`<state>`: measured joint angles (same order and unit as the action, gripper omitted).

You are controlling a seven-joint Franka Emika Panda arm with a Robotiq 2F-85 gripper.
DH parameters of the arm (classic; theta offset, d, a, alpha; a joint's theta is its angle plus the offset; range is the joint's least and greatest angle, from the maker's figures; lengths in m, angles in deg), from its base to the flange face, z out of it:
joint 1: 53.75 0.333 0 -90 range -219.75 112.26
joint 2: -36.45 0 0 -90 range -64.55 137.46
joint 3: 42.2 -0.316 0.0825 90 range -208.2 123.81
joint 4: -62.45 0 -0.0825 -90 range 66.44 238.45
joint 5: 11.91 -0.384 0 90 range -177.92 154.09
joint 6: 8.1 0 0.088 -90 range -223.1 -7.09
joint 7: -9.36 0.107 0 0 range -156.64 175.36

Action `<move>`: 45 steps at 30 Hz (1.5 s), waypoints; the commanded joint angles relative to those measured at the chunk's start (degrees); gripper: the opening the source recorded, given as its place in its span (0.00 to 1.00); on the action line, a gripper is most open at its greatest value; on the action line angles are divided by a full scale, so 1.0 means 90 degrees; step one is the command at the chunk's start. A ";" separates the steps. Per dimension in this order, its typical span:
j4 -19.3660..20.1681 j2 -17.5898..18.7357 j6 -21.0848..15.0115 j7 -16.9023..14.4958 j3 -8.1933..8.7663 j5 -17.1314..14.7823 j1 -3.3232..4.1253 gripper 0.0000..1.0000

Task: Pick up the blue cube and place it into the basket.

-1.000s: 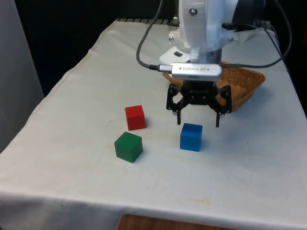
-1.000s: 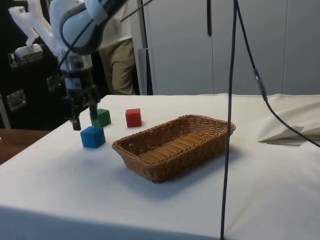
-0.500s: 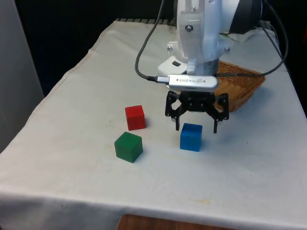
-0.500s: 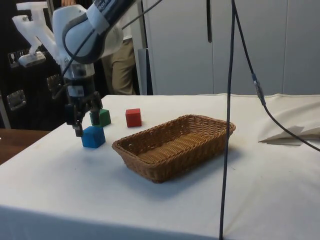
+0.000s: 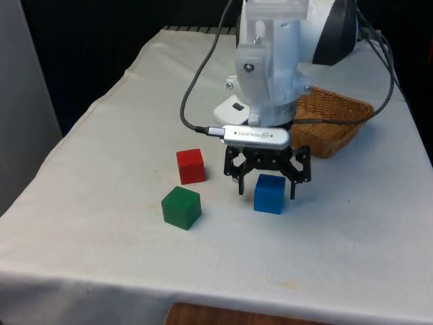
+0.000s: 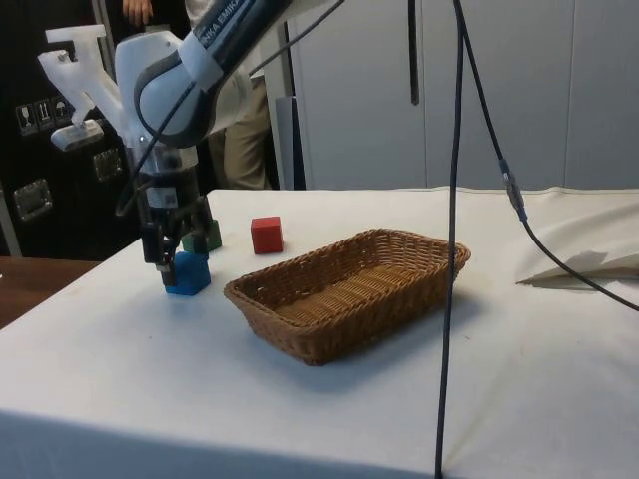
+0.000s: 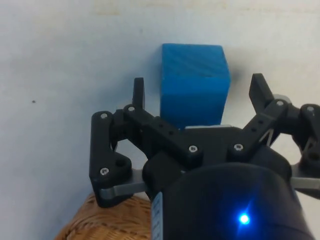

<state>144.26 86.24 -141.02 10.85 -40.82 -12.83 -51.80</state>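
Between gripper (image 5: 267,192) fingers: one blue cube (image 5: 270,193).

A small red cube (image 5: 191,166) sits on the white-clothed worktop (image 5: 101,156), with a green cube (image 5: 181,207) just beside it, nearer the front edge. In the side view a person in tan trousers (image 6: 243,135) stands behind the worktop.

Only readable text: small dark lettering, looks like "REALSENSE", on the silver bar (image 5: 256,136) near centre of the front view. In the side view, upper left, light letters on the dark part of the arm (image 6: 225,22) read approx. "KA EMIKA", partly cut. No other text legible.
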 commanded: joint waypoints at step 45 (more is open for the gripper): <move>0.0318 -0.0618 0.0350 -0.0013 0.0070 0.0006 -0.0006 0.00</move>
<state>147.13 80.69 -137.87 10.73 -40.19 -12.77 -51.86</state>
